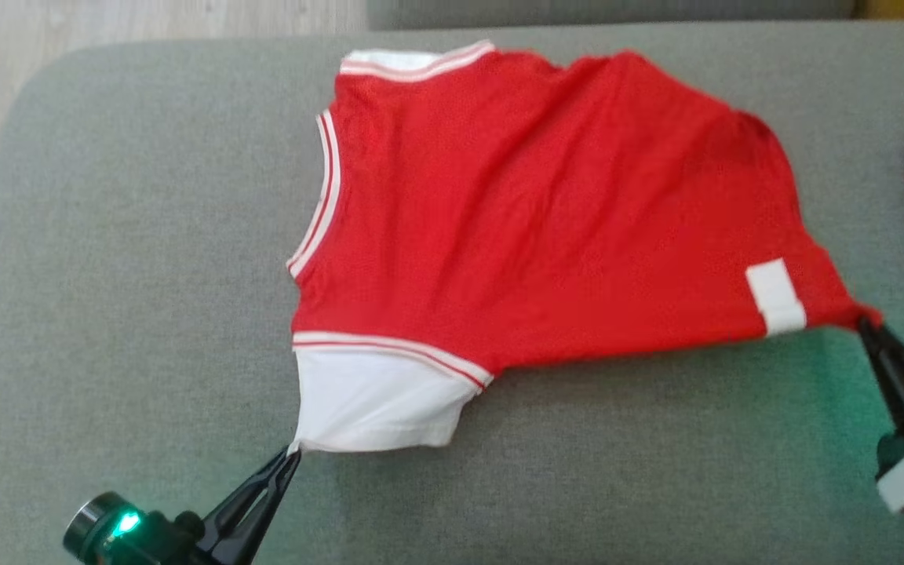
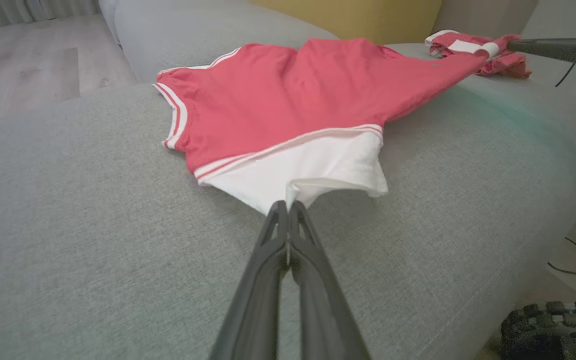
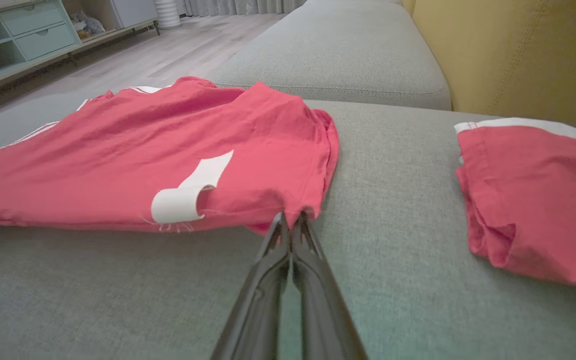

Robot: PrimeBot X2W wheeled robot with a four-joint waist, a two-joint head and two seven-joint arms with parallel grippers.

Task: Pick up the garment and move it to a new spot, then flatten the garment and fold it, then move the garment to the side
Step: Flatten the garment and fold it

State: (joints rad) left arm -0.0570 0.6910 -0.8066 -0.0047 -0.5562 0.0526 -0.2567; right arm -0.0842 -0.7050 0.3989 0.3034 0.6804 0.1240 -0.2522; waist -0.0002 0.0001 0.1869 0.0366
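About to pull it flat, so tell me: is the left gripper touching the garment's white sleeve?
Touching. In the left wrist view the left gripper has its fingertips shut on a fold of the white sleeve of the garment.

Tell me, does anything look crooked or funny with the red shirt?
Yes. The shirt lies askew and wrinkled on the couch. It is stretched into points where the left tool pinches its white sleeve and the right tool pinches a bottom corner. The white strip near that corner curls over.
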